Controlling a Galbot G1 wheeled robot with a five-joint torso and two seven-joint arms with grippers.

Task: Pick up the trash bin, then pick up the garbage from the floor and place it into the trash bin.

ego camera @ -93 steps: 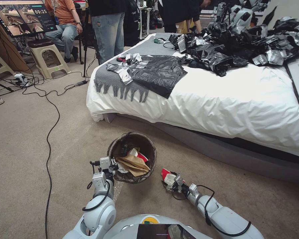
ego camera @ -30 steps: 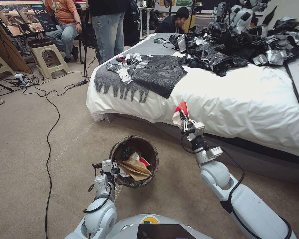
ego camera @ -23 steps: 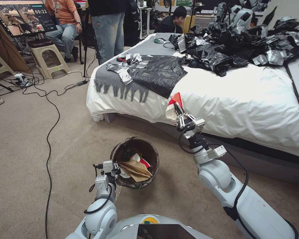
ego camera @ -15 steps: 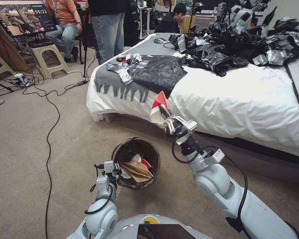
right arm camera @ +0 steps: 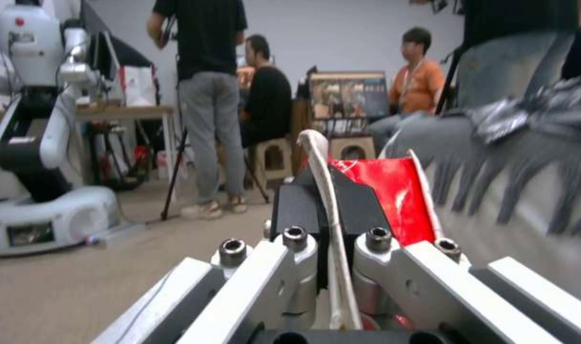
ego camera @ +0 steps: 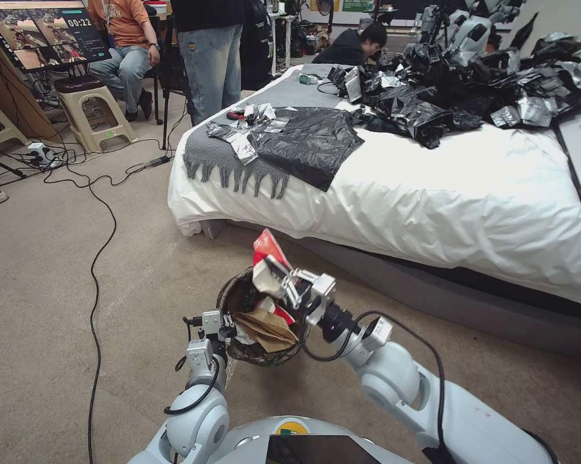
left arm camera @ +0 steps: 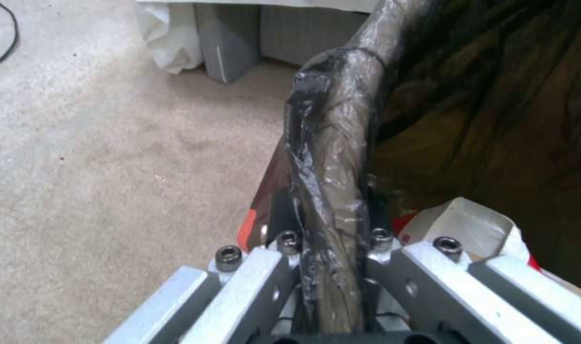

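At the lower left of the head view my left gripper (ego camera: 229, 332) is clamped on the left rim of the trash bin (ego camera: 242, 351), which sits low in the centre of the frame on the carpet (ego camera: 58, 270). In the left wrist view my fingers (left arm camera: 265, 267) pinch the rim with its dark liner (left arm camera: 332, 143) folded over it; the fingertips themselves are hidden under the plastic. Inside the bin I can make out a brown paper bag (ego camera: 264, 325) and a bit of red and white, but the rest is too shadowed to tell. Just right of centre my right gripper (ego camera: 276, 270) is above the bin's far edge, closed on a red-and-white packet (ego camera: 266, 258). In the right wrist view the packet (right arm camera: 386, 196) stands up between my pads (right arm camera: 297, 205), its lower part hidden behind them. Across the upper right spreads the bed (ego camera: 464, 193), its far end cut off by the frame, with black and silver sheets (ego camera: 309, 142) piled on it.
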